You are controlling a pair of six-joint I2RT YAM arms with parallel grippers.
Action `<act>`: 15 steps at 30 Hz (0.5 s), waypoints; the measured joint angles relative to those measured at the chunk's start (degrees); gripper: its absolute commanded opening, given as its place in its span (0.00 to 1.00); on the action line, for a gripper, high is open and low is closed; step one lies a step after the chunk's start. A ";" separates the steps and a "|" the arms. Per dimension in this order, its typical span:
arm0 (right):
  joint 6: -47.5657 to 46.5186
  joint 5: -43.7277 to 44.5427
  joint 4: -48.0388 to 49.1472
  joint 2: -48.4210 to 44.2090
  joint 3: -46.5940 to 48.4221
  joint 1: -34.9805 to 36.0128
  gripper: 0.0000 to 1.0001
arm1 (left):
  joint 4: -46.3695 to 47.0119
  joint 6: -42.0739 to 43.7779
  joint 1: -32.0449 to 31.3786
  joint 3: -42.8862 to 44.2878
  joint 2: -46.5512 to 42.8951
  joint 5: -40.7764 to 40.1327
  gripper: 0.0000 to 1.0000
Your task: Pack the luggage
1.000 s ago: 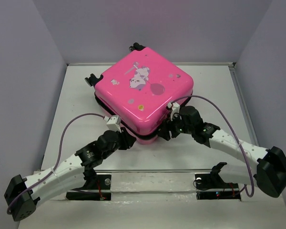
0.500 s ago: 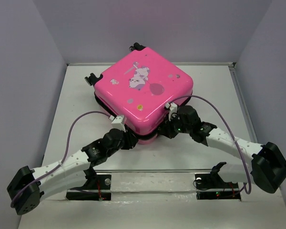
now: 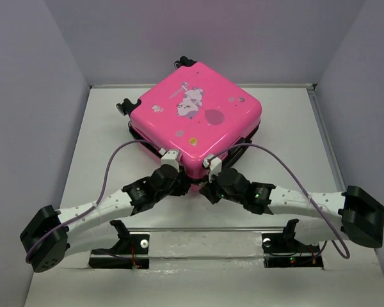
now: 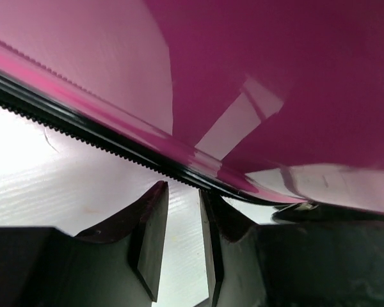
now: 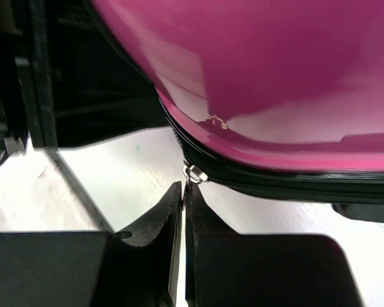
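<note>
The suitcase lay shut just ahead of me, so I judged only the zipping was left. My right gripper was clenched on the zipper pull. My left gripper was slightly parted and empty, just below the zipper.

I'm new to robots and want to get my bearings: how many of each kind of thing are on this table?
pink suitcase: 1
robot arms: 2, the left arm and the right arm
purple cables: 2, the left cable and the right cable, one on each arm
Total: 5
</note>
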 measured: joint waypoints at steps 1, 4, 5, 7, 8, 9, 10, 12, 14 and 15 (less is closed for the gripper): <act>0.52 4.11 -0.13 1.51 1.31 2.27 0.07 | -0.42 0.22 0.00 0.83 0.81 -0.22 0.38; 2.01 11.91 -0.37 5.01 3.82 5.57 0.07 | -1.95 1.18 0.07 4.39 4.46 -1.11 0.38; 2.43 14.01 -0.48 5.95 4.39 6.05 0.07 | -2.58 1.33 0.11 5.22 5.31 -1.49 0.38; 3.67 17.94 -0.17 7.26 5.11 6.71 0.07 | -3.69 1.95 0.28 6.97 6.80 -1.95 0.39; 4.63 20.76 0.83 8.09 5.27 7.23 0.07 | -4.48 2.38 0.55 8.13 7.69 -2.05 0.44; 5.35 22.69 1.75 8.70 5.25 7.61 0.07 | -4.96 2.73 0.63 8.74 8.15 -2.27 0.59; 5.92 24.17 2.78 9.29 5.25 7.93 0.07 | -5.33 3.08 0.79 9.14 8.35 -2.43 0.59; 7.91 28.13 6.01 10.97 4.83 8.72 0.07 | -7.06 4.26 1.57 9.90 7.96 -3.48 0.89; 9.03 30.10 8.11 12.22 4.70 9.25 0.07 | -9.07 5.31 3.08 10.25 6.95 -3.50 0.95; 9.46 30.58 8.83 12.50 4.61 9.38 0.07 | -10.62 5.62 4.81 10.25 5.55 -2.14 0.97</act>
